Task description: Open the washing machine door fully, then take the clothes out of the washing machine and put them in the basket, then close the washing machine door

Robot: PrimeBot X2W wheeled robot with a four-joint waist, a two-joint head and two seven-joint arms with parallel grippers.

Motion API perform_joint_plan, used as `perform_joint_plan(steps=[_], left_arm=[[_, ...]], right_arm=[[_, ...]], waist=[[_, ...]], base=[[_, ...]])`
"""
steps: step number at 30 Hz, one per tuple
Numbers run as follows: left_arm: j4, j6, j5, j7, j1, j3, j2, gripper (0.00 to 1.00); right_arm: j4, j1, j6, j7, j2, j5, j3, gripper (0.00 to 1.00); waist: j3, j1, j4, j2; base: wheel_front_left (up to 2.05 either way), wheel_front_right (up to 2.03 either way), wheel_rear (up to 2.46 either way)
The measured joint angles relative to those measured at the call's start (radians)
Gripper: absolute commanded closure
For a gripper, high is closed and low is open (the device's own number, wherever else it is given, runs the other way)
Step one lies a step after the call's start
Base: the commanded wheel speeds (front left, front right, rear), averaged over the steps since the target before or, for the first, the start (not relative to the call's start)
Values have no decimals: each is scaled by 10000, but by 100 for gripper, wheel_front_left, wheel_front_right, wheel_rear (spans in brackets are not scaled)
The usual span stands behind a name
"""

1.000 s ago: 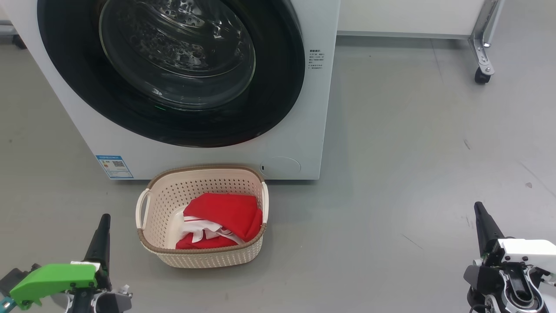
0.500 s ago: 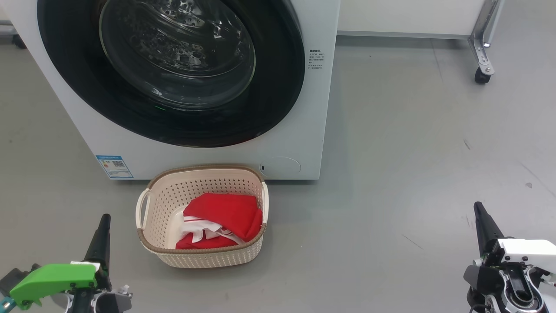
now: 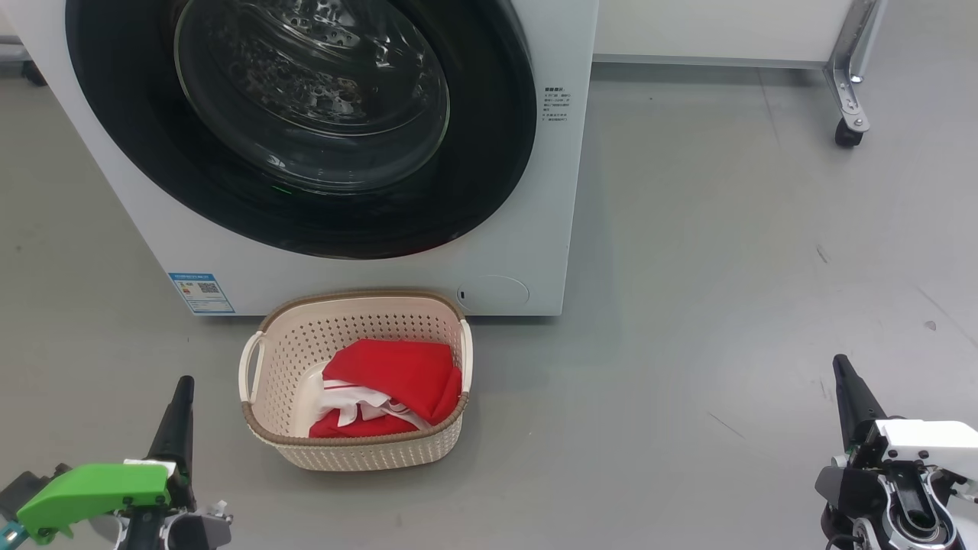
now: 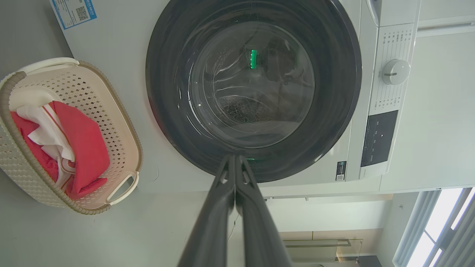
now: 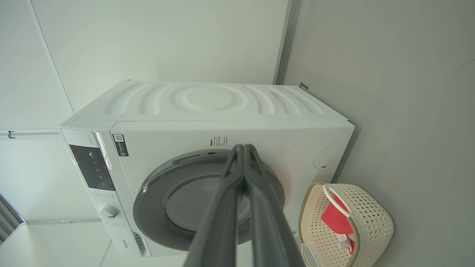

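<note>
On the grey floor (image 3: pixel 688 305) by the washer (image 3: pixel 535 191) sits the basket (image 3: pixel 359 451) of clothes (image 3: pixel 397 374). I see no change since before; left claw (image 3: pixel 182 383) and right claw (image 3: pixel 841 363) are pressed together.

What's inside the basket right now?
The basket holds the clothes: bunched red fabric with white parts, lying toward its right in the head view, with bare basket bottom showing on the left. Anything under the fabric is covered.

Nothing's really legible here tbh. The washing machine (image 3: pixel 344 279) has a blue label sticker (image 3: pixel 202 293) with a QR code (image 3: pixel 208 288) low on its front, plus small printed text (image 3: pixel 556 104) near the right edge, both too tiny to read.
</note>
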Motion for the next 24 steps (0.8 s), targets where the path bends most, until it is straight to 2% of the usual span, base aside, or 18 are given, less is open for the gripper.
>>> perform_joint_plan(steps=[24], left_arm=[[-10, -2, 0, 2, 0, 29, -4, 100]], right_arm=[[-6, 0, 0, 0, 6, 0, -17, 100]], waist=[[1, 0, 1, 0]], base=[[0, 0, 0]])
